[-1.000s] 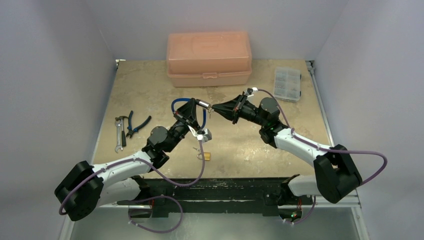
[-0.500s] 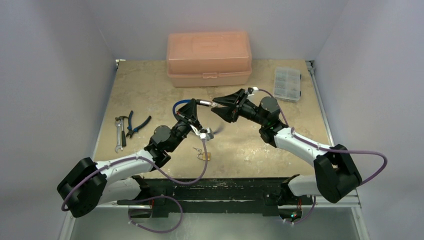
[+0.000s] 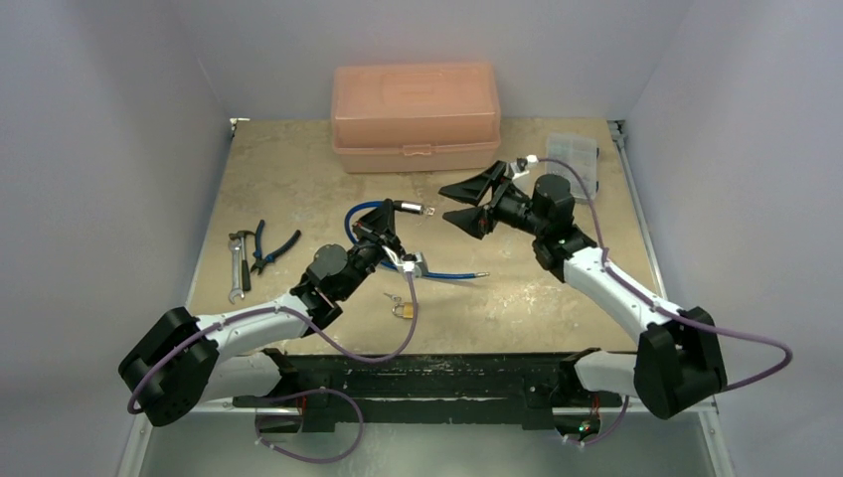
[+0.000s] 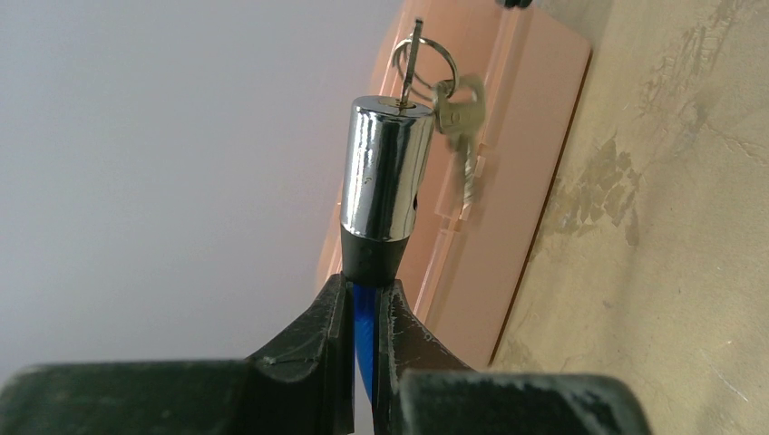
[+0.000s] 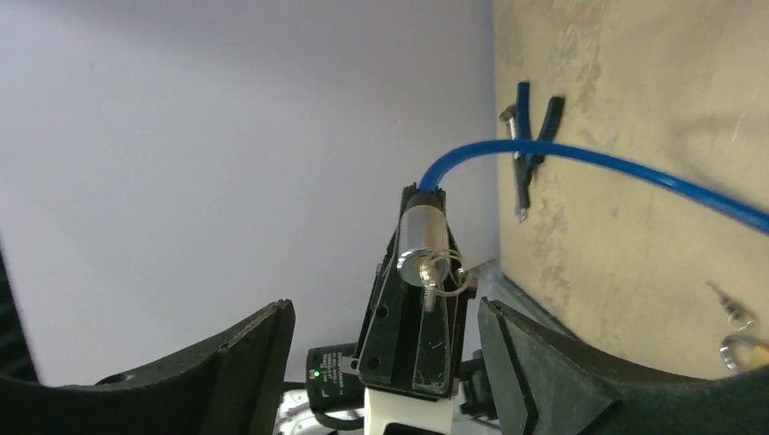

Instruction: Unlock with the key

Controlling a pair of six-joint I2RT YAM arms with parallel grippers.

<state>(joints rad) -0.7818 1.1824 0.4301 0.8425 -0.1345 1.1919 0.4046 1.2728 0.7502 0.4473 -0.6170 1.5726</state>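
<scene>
The key point(image 4: 413, 50) sticks out of the chrome lock barrel point(image 4: 381, 172) of a blue cable point(image 3: 437, 273), with a ring and a second key dangling from it. My left gripper point(image 4: 363, 285) is shut on the blue cable just below the barrel and holds it up off the table point(image 3: 298, 179). In the top view the left gripper point(image 3: 386, 217) points the key point(image 3: 425, 210) at my right gripper point(image 3: 443, 201), which stands open a short way off. In the right wrist view the right gripper point(image 5: 385, 308) faces the key point(image 5: 426, 276) head-on, with nothing between its fingers.
The cable's thin metal end point(image 3: 482, 275) lies loose on the table. A small brass padlock point(image 3: 403, 311) with tiny keys lies near the front edge. A peach toolbox point(image 3: 416, 117) stands at the back, a clear parts box point(image 3: 572, 164) at the back right. Wrench and pliers point(image 3: 256, 253) lie at the left.
My right gripper has opened, let go of the key and drawn back to the right. The cable's free end has dropped onto the table. The left gripper has sunk slightly.
</scene>
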